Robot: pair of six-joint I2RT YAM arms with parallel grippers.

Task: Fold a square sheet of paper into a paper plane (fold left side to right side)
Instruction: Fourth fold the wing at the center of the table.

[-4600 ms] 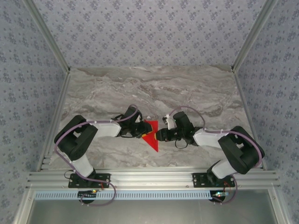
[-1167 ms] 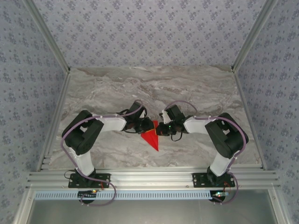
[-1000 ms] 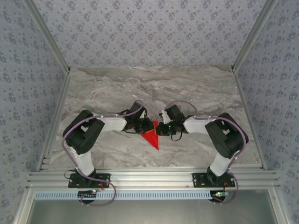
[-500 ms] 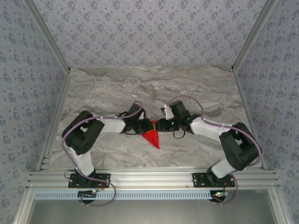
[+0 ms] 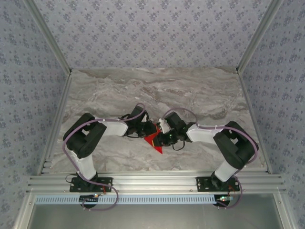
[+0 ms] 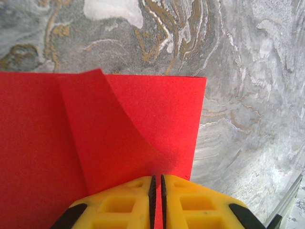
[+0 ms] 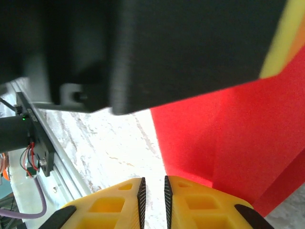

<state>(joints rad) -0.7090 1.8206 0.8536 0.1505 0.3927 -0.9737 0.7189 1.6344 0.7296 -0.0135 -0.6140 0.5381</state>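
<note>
Down at the bottom of the overhead frame the two arm bases sit on the rail. Just above them, dead centre, the sheet of paper [image 5: 154,142] lies on the marbled surface [image 5: 143,90] as a creased red wedge, point aimed at the bottom edge. I'd call this mid-fold: the wedge is made and a side flap is up off the sheet, ready to go across left to right. The right pincer [image 5: 164,139] sits low at the wedge's left edge. In its own camera the yellow fingers [image 7: 200,205] at the bottom of frame stand a slit apart with only pale marble between them, so it's barely ajar and holding nothing. The red edge lies just beyond the right-hand finger. A touch higher in the overhead frame, the left pincer [image 5: 149,130] is on the wedge's upper left corner. In its camera the fingers are all but closed at bottom centre with a sliver of red in the hairline gap, and a flap of paper curls from the upper left of frame straight into them. That reads as a pinch on the flap. Beyond that comes the paper's straight top edge, then bare marble. Next call: carry the flap over so its edge meets the right side squarely, lay it flat, and let the right pincer press the crease, gently, because thin paper skids and tears.
</note>
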